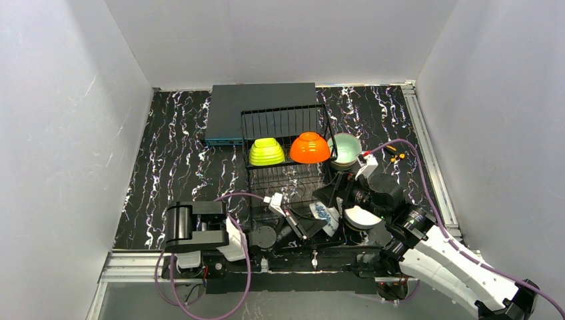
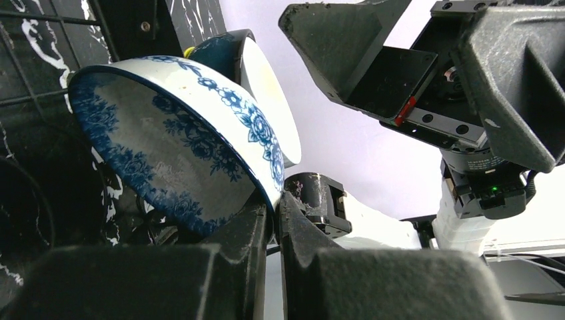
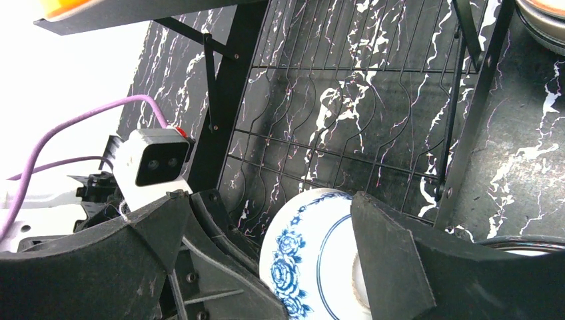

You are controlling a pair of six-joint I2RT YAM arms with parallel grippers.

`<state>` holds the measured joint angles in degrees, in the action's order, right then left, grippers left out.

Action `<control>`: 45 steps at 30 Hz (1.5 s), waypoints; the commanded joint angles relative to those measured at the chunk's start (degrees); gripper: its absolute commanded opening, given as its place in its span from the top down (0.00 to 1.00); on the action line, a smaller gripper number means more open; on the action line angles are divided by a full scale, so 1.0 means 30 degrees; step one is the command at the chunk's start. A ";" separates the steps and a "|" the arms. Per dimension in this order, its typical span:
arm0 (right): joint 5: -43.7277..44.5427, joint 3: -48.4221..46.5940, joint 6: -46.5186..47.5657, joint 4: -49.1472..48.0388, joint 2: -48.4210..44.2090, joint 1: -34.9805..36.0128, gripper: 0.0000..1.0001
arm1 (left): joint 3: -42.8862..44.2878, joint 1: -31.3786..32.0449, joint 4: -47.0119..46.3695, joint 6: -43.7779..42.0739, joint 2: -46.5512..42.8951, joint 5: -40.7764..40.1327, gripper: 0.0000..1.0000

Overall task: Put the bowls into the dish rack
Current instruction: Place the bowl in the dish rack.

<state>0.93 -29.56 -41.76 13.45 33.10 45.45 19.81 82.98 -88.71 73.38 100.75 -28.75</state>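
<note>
The black wire dish rack (image 1: 286, 175) holds a lime green bowl (image 1: 266, 152) and an orange bowl (image 1: 310, 148) on its raised tier. At the rack's front right corner my left gripper (image 2: 276, 208) is shut on the rim of a tilted blue-white patterned bowl (image 2: 180, 147) (image 1: 324, 215). My right gripper (image 3: 268, 195) (image 1: 336, 197) stands open, its fingers above and beside that bowl. A dark bowl with a pale inside (image 2: 266, 87) (image 1: 363, 218) sits just to the right. A mint bowl (image 1: 345, 150) lies right of the rack.
A flat dark grey box (image 1: 260, 107) lies behind the rack. The left wrist camera (image 3: 150, 157) and its purple cable (image 3: 80, 120) are close to my right fingers. White walls enclose the marbled table (image 1: 173, 167).
</note>
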 commanded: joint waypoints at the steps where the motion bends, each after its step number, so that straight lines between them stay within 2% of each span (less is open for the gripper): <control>1: 0.0188 -0.0634 0.0321 -0.0599 -0.0015 -0.0004 0.01 | -0.1211 0.0282 0.2673 0.0413 0.0179 -0.0740 1.00; 7: 0.0217 -0.0685 0.0310 -0.0512 -0.0047 -0.0013 0.01 | -0.1349 0.0260 0.4104 0.0364 -0.0778 -0.0345 1.00; 15: 0.0387 -0.0804 0.0384 -0.0226 -0.0225 -0.0004 0.01 | -0.0821 0.0260 0.8258 -0.0718 -0.3465 0.0022 1.00; 22: 0.0412 -0.0766 0.0385 -0.0132 -0.0311 -0.0005 0.01 | -0.0834 0.0260 0.9546 -0.0568 -0.3998 0.0290 1.00; 29: 0.0471 -0.0722 0.0384 -0.0045 -0.0398 -0.0019 0.01 | 0.1823 0.0260 1.3148 -0.2813 -0.4392 0.1863 1.00; 32: 0.0496 -0.0742 0.0399 0.0017 -0.0429 -0.0018 0.01 | 0.2289 0.0260 1.3717 -0.3144 -0.4360 0.2169 1.00; 39: 0.0504 -0.0751 0.0413 0.0050 -0.0460 -0.0012 0.01 | 0.2613 0.0256 1.4710 -0.3575 -0.4726 0.2372 0.67; 41: 0.0535 -0.0752 0.0432 0.0095 -0.0473 -0.0005 0.01 | 0.2695 0.0260 1.4945 -0.3504 -0.4819 0.2350 0.55; 45: 0.0587 -0.0749 0.0497 0.0259 -0.0567 -0.0004 0.01 | 0.2657 0.0231 1.5232 -0.3312 -0.5226 0.2134 0.40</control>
<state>1.39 -29.56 -41.52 13.91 32.23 45.45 26.96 83.48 -46.04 64.16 87.85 -21.65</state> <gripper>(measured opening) 0.984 0.541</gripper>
